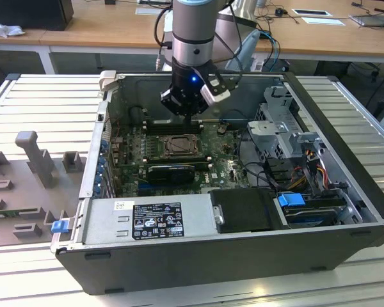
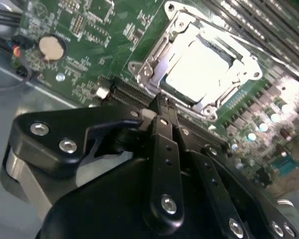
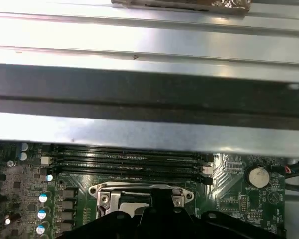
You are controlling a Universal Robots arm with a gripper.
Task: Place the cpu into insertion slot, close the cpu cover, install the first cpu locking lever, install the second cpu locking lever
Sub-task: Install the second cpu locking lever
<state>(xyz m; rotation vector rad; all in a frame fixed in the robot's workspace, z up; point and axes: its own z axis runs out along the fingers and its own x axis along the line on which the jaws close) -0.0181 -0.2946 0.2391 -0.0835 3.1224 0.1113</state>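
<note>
Clutter first: open computer case (image 1: 345,192) lying on its side on a slatted metal table (image 1: 45,96), with the power supply (image 1: 147,217) along the near wall, a black block (image 1: 243,210) beside it, drive cages (image 1: 288,128) and loose cables (image 1: 307,160) on the exterior view's right. Long memory slots (image 3: 129,162) sit just beyond the socket, a coin battery (image 2: 52,47) off to one side.

Arm comes straight down into the case, gripper (image 2: 159,102) hovering right above the insertion slot (image 1: 179,146). Fingers look pressed together with nothing between them. The cpu (image 2: 197,69) sits in the socket, pale and shiny, with the cpu cover (image 2: 154,62) framing it, apparently down flat.
</note>
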